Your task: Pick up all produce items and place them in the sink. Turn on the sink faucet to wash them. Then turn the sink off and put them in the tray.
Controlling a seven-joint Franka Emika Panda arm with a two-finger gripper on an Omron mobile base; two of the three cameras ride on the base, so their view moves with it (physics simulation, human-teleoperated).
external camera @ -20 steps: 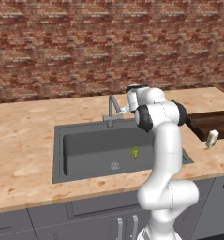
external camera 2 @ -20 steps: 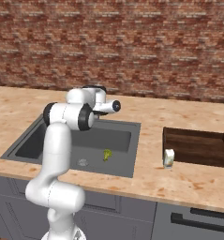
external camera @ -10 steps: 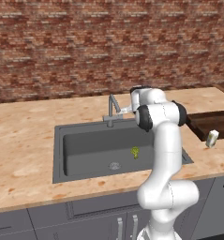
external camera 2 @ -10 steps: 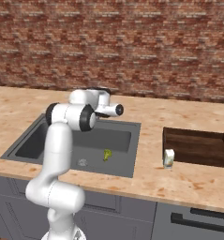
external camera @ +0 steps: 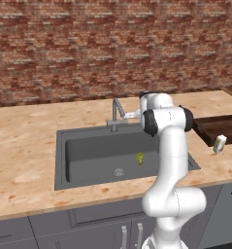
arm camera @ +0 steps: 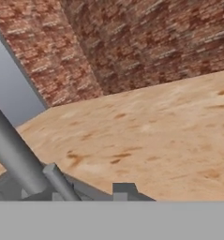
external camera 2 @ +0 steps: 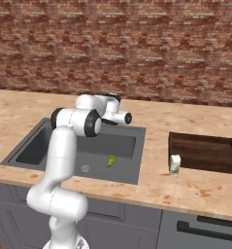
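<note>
You have one broccoli floret [external camera: 139,157] to deal with, and it lies on the floor of the sink [external camera: 88,155], a little to the right of the single round drain [external camera: 118,171] and apart from it. No writing, brand or label can be read on anything here. One faucet [external camera: 116,114] stands at the back rim of the basin, its spout angled down and to the right in the left base view; in the hand view its grey spout [arm camera: 15,154] and small lever [arm camera: 61,183] sit close at the lower left. Your gripper [external camera: 133,115] is held level just right of the faucet, at about the lever's height, and a light grey band fills the bottom of the hand view; you cannot tell from these pictures how far the jaws stand apart, nor whether they touch the lever. To the right on the counter [external camera: 25,146] lies one dark wooden tray [external camera 2: 205,153], and one small pale carton [external camera 2: 174,164] stands upright just beside its front left corner. A brick wall [external camera 2: 137,44] runs behind.
</note>
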